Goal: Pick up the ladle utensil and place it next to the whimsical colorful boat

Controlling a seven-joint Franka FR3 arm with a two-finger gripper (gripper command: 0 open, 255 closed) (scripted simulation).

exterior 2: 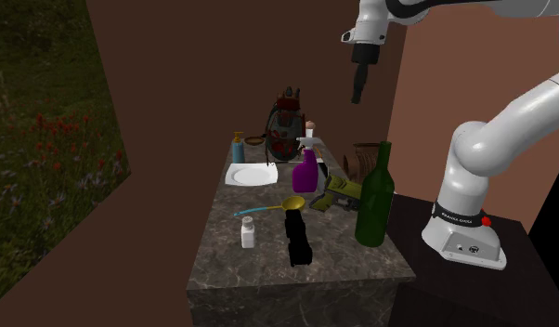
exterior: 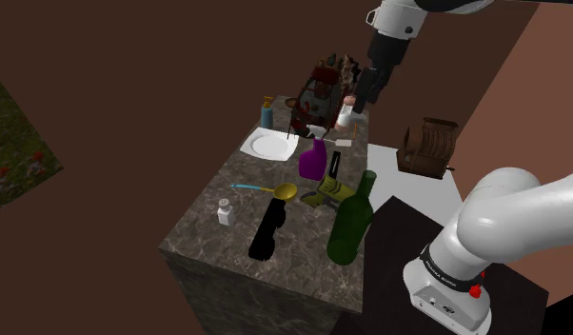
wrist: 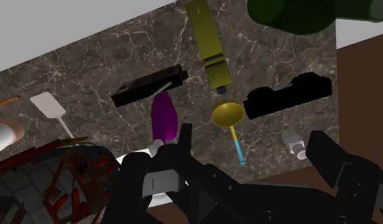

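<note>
The ladle [exterior: 286,191] has a gold bowl and a thin blue handle; it lies flat in the middle of the marble counter [exterior: 218,249]. It is also in the second exterior view [exterior 2: 292,202] and under the hand in the wrist view [wrist: 228,115]. The colourful boat [exterior: 322,88] [exterior 2: 287,117] [wrist: 62,179] stands at the counter's far end. My gripper [exterior: 364,93] [exterior 2: 359,89] [wrist: 252,137] hangs high over that far end, well above the ladle. It is open, with nothing between its fingers.
Around the ladle stand a purple spray bottle [exterior: 314,157], an olive object [exterior: 332,190], a tall green bottle [exterior: 352,224], a black object [exterior: 266,233] and a white shaker [exterior: 225,211]. A white plate [exterior: 270,146] and a blue bottle [exterior: 266,114] sit near the boat.
</note>
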